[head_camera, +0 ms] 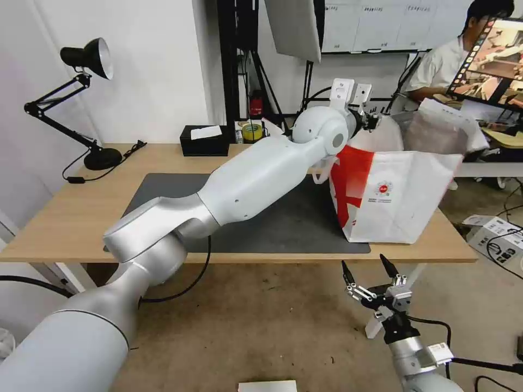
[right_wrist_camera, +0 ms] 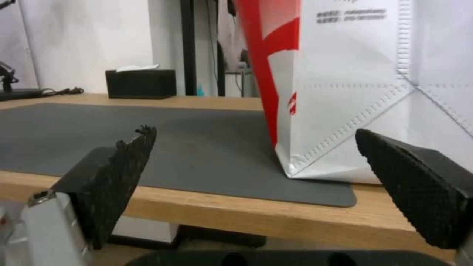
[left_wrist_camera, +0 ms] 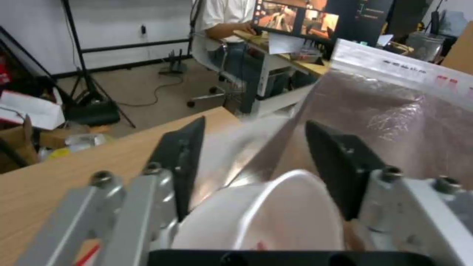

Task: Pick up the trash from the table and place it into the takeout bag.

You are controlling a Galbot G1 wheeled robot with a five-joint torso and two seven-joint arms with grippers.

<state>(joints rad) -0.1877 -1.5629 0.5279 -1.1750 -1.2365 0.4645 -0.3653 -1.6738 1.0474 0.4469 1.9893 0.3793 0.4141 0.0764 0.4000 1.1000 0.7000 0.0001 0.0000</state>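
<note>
The left gripper (left_wrist_camera: 251, 155) hovers at the mouth of the red-and-white takeout bag (head_camera: 403, 201), its black wedge fingers spread wide and empty, the crinkled silver foil lining (left_wrist_camera: 394, 122) just beyond and a smooth white loop handle (left_wrist_camera: 266, 210) beneath. The right gripper (head_camera: 366, 270) hangs open in front of the light-wood table (head_camera: 71, 218), near the bag's stitched corner.

My own left arm (head_camera: 256, 179) is blocking much of the dark mat (head_camera: 163, 190) and the bag's top left corner in the head view, so I am seeing nothing of what lies behind it. The left gripper (left_wrist_camera: 256, 162) is hanging over the takeout bag (head_camera: 397, 190), and its wrist view is cutting off the white bowl (left_wrist_camera: 276, 218), hiding its contents.
</note>
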